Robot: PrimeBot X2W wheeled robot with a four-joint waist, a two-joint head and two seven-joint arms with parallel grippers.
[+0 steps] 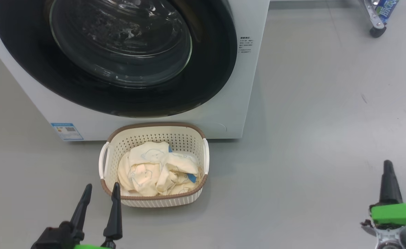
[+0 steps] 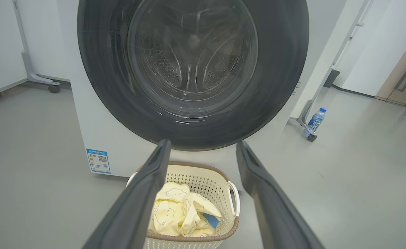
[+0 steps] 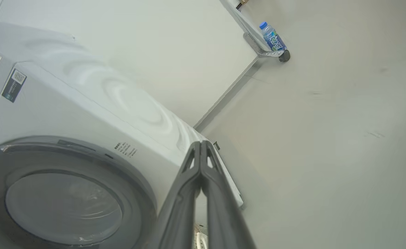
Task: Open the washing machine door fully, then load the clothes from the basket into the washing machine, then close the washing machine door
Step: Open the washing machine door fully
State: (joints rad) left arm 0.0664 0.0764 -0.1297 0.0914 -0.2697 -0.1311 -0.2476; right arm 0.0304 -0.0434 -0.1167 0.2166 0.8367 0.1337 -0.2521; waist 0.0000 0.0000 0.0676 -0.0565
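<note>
In the head view, the big white front-loading washing machine (image 1: 249,86) has its round, black-rimmed glass door (image 1: 208,79) shut. Just before it on the grey floor (image 1: 310,138) stands the cream perforated basket (image 1: 154,125), holding the pale yellow bear-print clothes (image 1: 154,169). The left gripper (image 1: 102,185) hovers near the basket's corner, the right gripper (image 1: 388,162) well apart. In the left wrist view, the left fingers are spread wide and empty, and a blue-capped plastic bottle (image 2: 315,120) stands beside the machine. In the right wrist view, the right fingertips are pressed together, holding nothing.

left gripper (image 1: 102,186): jaws apart, pointing forward | right gripper (image 3: 201,145): jaws pressed together
</note>
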